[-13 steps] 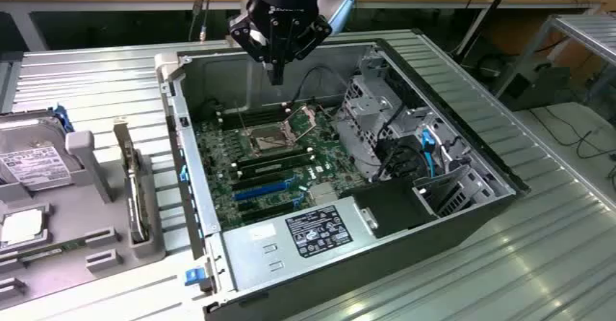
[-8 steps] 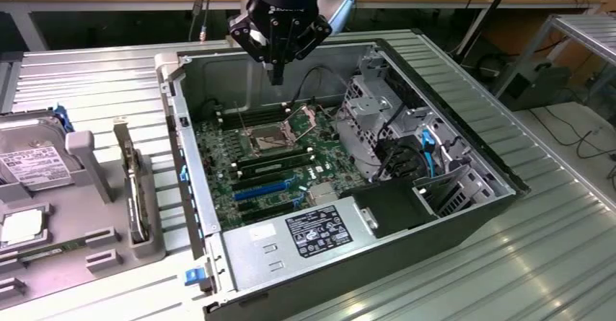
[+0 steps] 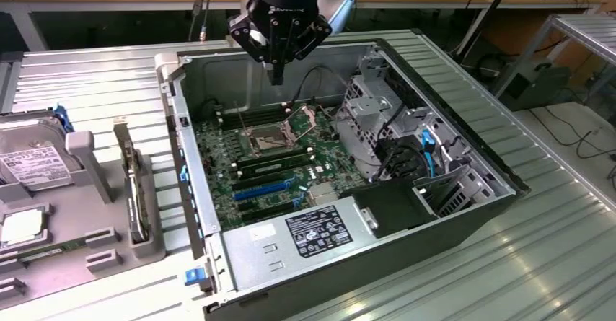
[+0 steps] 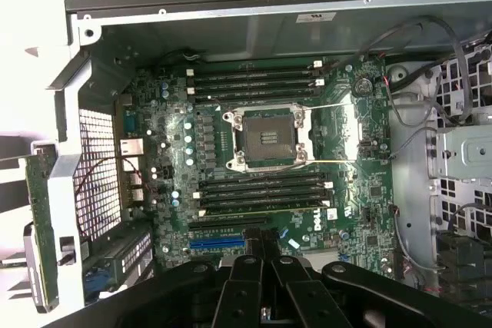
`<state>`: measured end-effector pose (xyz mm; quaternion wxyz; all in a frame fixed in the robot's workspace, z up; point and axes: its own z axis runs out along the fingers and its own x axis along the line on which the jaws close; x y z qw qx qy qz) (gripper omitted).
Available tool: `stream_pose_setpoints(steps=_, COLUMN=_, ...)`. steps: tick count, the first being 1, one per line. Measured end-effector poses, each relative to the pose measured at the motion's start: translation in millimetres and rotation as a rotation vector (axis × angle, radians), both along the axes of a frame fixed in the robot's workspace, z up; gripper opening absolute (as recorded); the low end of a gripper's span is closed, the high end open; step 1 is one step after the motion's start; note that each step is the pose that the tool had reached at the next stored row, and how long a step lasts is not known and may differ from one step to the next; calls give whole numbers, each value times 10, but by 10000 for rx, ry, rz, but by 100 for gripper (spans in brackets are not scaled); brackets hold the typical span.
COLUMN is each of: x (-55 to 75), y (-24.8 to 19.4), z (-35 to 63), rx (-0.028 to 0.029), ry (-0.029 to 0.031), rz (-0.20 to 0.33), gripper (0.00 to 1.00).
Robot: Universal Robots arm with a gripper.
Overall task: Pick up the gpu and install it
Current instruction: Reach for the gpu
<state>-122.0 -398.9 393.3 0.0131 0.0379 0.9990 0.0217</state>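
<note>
1. The gripper (image 3: 277,72) hangs over the open case (image 3: 189,191). Its fingers are pressed together and hold nothing.
2. The gpu (image 3: 133,191) stands on edge in a grey holder (image 3: 144,245). It is outside the case wall, lower than the fingers and well apart from them, toward the exterior view's left.
3. Judging by this, the step in hand is the reach for the gpu, with the pick not yet made.
4. To do it well, the fingers should part before they come down. Closed as they are, they would only knock the card's top edge.
5. The wrist should stay turned about as it is so the pads face the card's two flat sides, since the card is thin and stands narrow-side up.
6. A descent from straight above the card looks safest. A slanted one risks tipping it in the holder.
7. The grip is best placed on bare board edge, away from the silver bracket end.
8. The case wall stands between the gripper and the gpu, so the path should pass well above it.
9. The drive (image 3: 29,159) lies beyond the gpu from the gripper and is not the target.
10. The blue slot (image 4: 217,243) lies nearly under the fingertips.
</note>
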Motion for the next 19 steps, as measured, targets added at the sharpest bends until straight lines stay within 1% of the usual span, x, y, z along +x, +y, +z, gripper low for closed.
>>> stream_pose_setpoints(steps=2, x=-34, y=0, z=-1, rx=0, ry=0, rz=0, gripper=11)
stream_pose_setpoints(steps=6, x=-59, y=0, z=-4, rx=0, ry=0, rz=-1, gripper=11)
stream_pose_setpoints(steps=13, x=-173, y=0, z=-9, rx=0, ry=0, rz=0, gripper=11)
stream_pose_setpoints(steps=16, x=-176, y=0, z=-9, rx=0, ry=0, rz=0, gripper=11)
stream_pose_setpoints(steps=19, x=-207, y=-1, z=-9, rx=4, ry=0, rz=0, gripper=11)
